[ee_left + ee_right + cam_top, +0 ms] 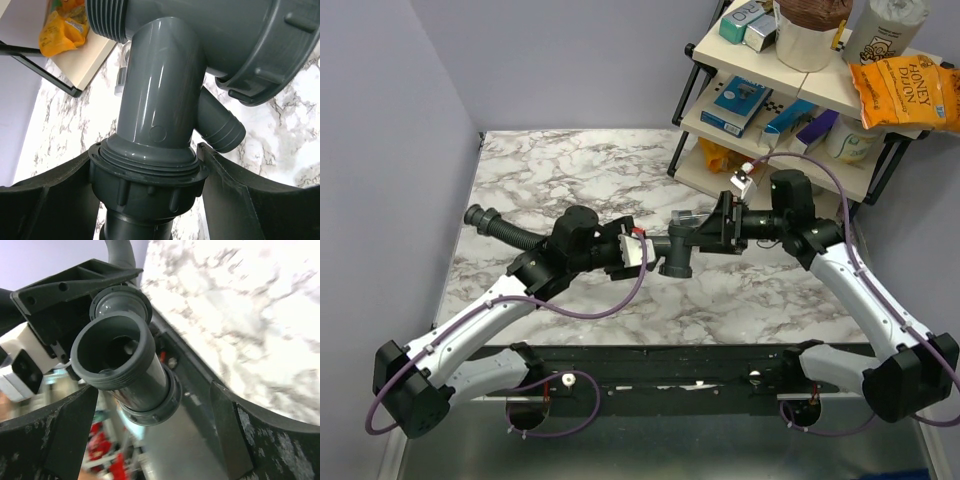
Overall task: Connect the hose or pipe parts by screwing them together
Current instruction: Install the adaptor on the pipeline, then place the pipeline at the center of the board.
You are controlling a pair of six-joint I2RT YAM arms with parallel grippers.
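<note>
The black ribbed hose runs from the far left into my left gripper. That gripper is shut on the hose's collar nut, with a finger pressed against each side of it. Out of the nut rises the dark Y-shaped fitting, held above the table near its middle. The barbed end of a separate part shows behind it to the right. My right gripper stands open around the fitting's other end. Its fingers are apart from the threaded mouth and touch nothing.
A shelf rack with boxes, a jar and an orange snack bag stands at the back right, close behind the right arm. Purple cables loop from both arms. Grey walls close the left and back sides of the marble table.
</note>
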